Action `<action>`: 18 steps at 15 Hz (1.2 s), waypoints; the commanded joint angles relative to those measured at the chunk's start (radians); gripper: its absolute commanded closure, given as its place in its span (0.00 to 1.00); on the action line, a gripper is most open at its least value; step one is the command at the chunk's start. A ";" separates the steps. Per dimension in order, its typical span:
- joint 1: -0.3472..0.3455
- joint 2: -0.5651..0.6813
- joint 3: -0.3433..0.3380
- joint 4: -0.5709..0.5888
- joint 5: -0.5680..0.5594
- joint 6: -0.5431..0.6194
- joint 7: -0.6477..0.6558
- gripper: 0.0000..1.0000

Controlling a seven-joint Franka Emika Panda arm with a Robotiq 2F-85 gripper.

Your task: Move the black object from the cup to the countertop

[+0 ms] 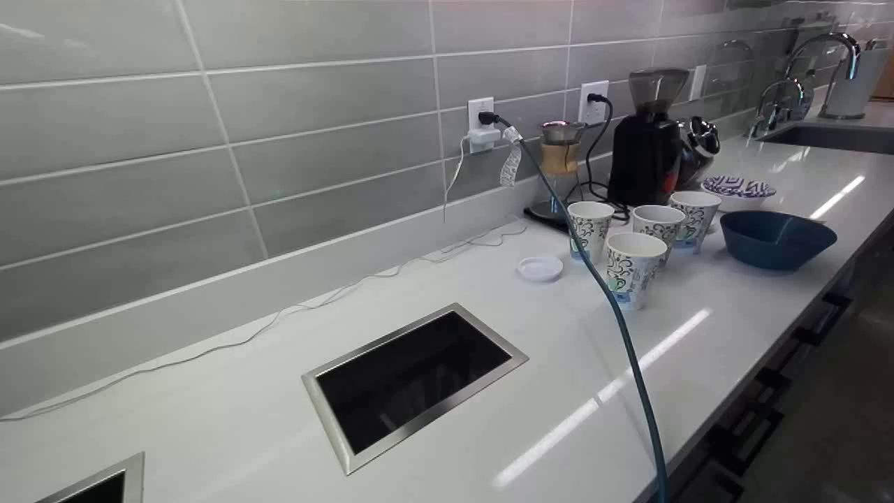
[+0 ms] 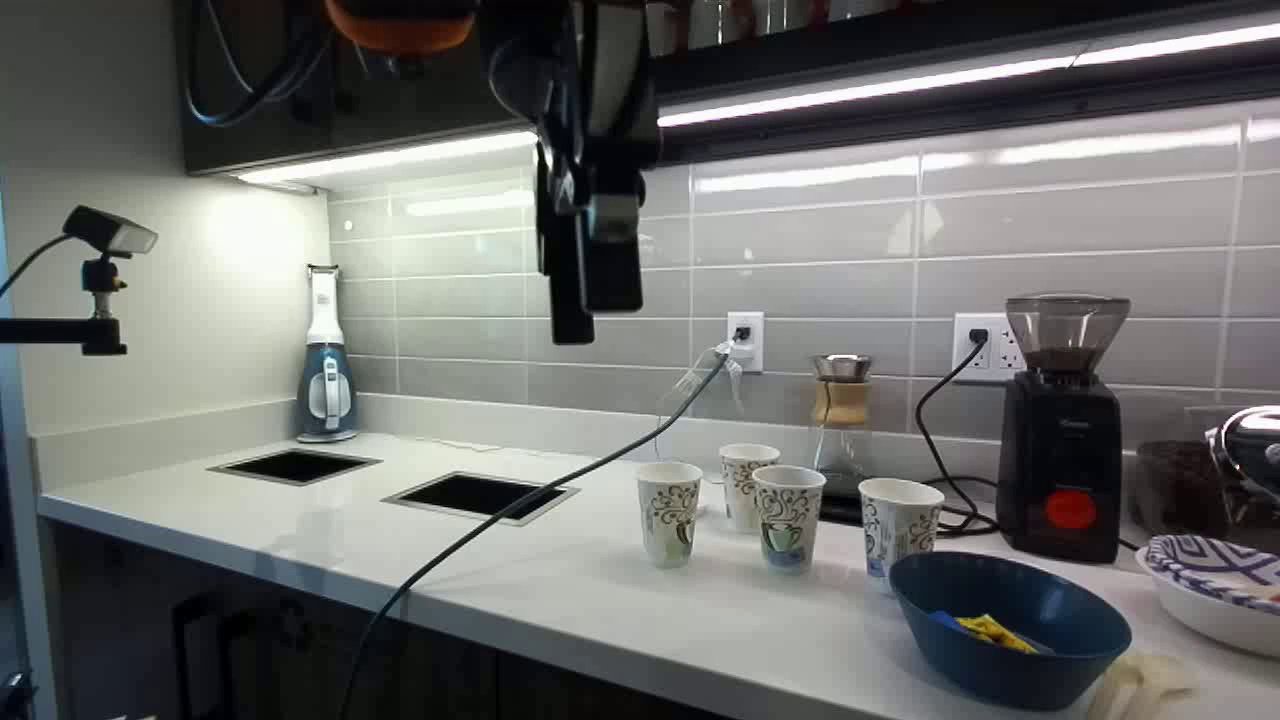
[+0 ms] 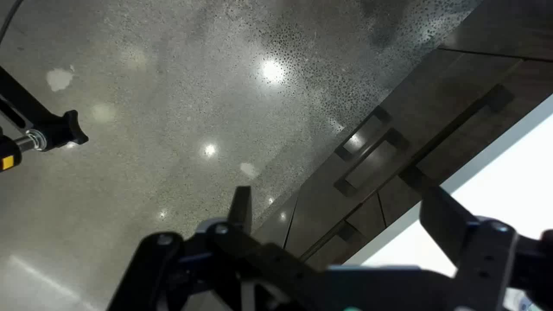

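Several white patterned paper cups stand upright on the white countertop (image 1: 545, 391); a front cup shows in both exterior views (image 1: 632, 272) (image 2: 670, 515). The black object is not visible; the insides of the cups are hidden. My gripper (image 2: 597, 320) hangs high above the countertop (image 2: 610, 605) in an exterior view, to the left of and above the cups. In the wrist view my gripper (image 3: 337, 216) is open, its two black fingers wide apart with nothing between them. Below them show the floor, dark drawer fronts and the countertop edge (image 3: 414, 246).
A dark cable (image 1: 628, 342) runs from the outlet across the countertop, past the cups and over the front edge. A blue bowl (image 2: 1010, 640), a black grinder (image 2: 1060, 470) and a glass carafe (image 2: 842, 420) stand near the cups. Metal-framed cut-outs (image 1: 412, 377) and a white lid (image 1: 540, 268) are nearby.
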 commanded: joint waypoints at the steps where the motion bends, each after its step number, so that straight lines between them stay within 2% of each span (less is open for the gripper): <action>1: 0.014 0.000 -0.011 0.003 -0.006 -0.005 0.005 0.00; 5: 0.014 0.000 -0.011 0.003 -0.006 -0.005 0.005 0.00; 10: 0.136 0.194 0.003 0.099 0.119 0.129 -0.052 0.00; 12: 0.181 0.307 0.001 0.175 0.181 0.184 -0.091 0.00; 17: 0.241 0.597 0.021 0.429 0.282 0.171 -0.182 0.00; 18: 0.231 0.652 0.044 0.487 0.294 0.158 -0.191 0.00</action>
